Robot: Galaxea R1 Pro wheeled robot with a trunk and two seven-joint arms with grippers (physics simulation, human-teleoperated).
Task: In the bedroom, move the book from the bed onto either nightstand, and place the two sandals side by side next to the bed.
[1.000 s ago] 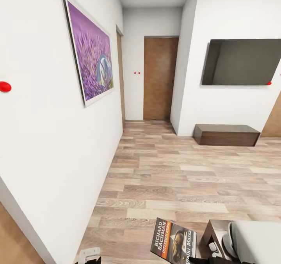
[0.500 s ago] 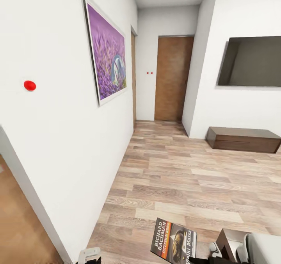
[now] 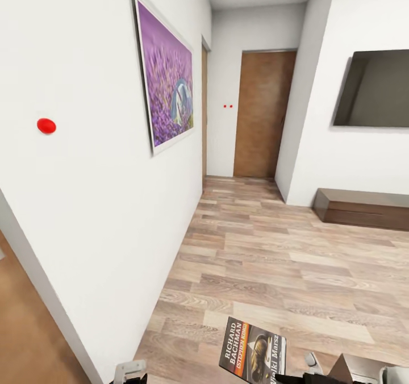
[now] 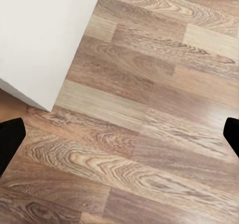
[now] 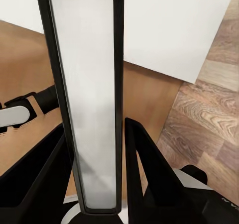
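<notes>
View has swung left along the plank floor (image 3: 272,259); right claw (image 5: 94,184) clamps the book (image 3: 253,351), left claw (image 4: 119,134) gapes.

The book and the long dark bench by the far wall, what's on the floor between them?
Head view: bare wood-plank floor between the book and the bench.
</notes>
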